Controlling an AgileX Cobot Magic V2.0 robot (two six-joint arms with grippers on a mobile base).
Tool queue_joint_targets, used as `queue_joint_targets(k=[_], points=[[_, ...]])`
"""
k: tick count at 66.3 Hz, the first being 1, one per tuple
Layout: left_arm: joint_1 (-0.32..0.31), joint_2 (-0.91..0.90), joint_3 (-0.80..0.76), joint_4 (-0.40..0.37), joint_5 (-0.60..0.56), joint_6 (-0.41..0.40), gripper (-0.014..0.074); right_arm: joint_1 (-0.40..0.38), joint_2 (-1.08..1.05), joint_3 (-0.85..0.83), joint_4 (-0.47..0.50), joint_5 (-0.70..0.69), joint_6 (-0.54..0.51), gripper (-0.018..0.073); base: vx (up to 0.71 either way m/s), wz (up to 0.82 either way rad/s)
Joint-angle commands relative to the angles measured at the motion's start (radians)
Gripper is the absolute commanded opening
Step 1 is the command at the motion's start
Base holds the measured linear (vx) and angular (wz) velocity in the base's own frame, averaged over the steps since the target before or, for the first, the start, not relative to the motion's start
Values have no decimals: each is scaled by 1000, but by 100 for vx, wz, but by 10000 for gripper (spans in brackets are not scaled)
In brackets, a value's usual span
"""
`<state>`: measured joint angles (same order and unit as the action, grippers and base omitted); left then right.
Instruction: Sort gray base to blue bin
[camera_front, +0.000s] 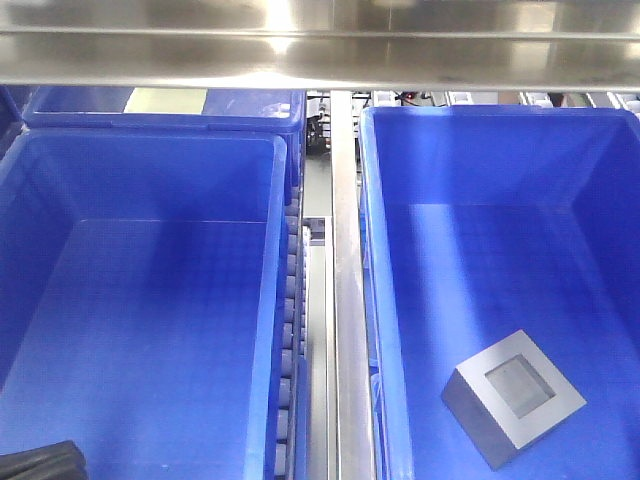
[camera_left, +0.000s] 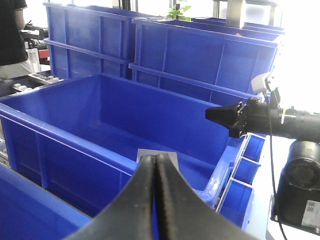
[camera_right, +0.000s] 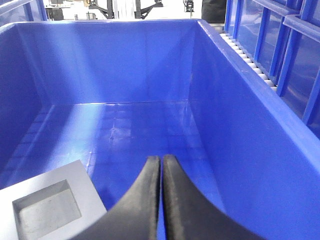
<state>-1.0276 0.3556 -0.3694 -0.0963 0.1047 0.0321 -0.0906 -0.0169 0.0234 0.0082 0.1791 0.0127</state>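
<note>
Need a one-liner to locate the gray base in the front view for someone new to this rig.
Two large blue bins sit side by side under a steel shelf, split by a metal rail. Look in the right-hand blue bin, near its front edge: the gray base lies flat on the floor. It is the only non-blue object there, a boxy block with a square recess facing up.

A brushed steel shelf (camera_front: 320, 45) spans overhead; below it, a metal rail (camera_front: 345, 300) runs between crates under bright light.

blue bin (camera_front: 470, 160) floor | gray base (camera_front: 512, 396) flat, recess up
</note>
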Motion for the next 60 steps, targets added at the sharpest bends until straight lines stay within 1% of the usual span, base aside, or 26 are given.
queue_joint_targets(k=[1, 7, 10, 12, 17, 20, 27, 38, 42, 45, 48, 51, 56, 60], points=[[-1, 5, -26, -18, -72, 7, 2, 0, -2, 6, -8, -31, -13, -5, 0, 0], [0, 0, -26, -10, -70, 6, 2, 0, -2, 6, -8, -31, -13, -5, 0, 0], [12, -13, -20, -7, -67, 6, 2, 0, -2, 6, -8, -31, -13, -5, 0, 0], [26, -25, -13, -10, -67, 6, 2, 0, -2, 6, -8, -31, -13, -5, 0, 0], [92, -73, 17, -10, -67, 5, 2, 0, -2, 6, -8, -32, -13, -5, 0, 0], [144, -110, 34, -10, -63, 6, 2, 0, -2, 6, -8, -32, -13, -5, 0, 0], [293, -204, 79, -9, -44, 15, 2, 0, -2, 6, -8, -32, -13, -5, 0, 0], [575, -352, 144, 21, 17, 15, 2, 0, -2, 6, -8, -32, -13, -5, 0, 0], [660, -388, 177, 39, 9, 15, 2, 0, -2, 6, -8, -32, -13, -5, 0, 0], [712, -381, 195, 49, -10, 15, 2, 0, -2, 6, -8, -32, -13, -5, 0, 0], [779, -382, 213, 63, -19, 13, 2, 0, -2, 6, -8, -32, -13, -5, 0, 0], [833, -383, 232, 65, -28, 13, 2, 0, -2, 6, -8, -32, -13, -5, 0, 0], [904, -383, 270, 69, -51, 13, 2, 0, -2, 6, -8, -32, -13, -5, 0, 0], [949, -383, 303, 69, -62, 13, 2, 0, -2, 6, -8, -32, -13, -5, 0, 0]])
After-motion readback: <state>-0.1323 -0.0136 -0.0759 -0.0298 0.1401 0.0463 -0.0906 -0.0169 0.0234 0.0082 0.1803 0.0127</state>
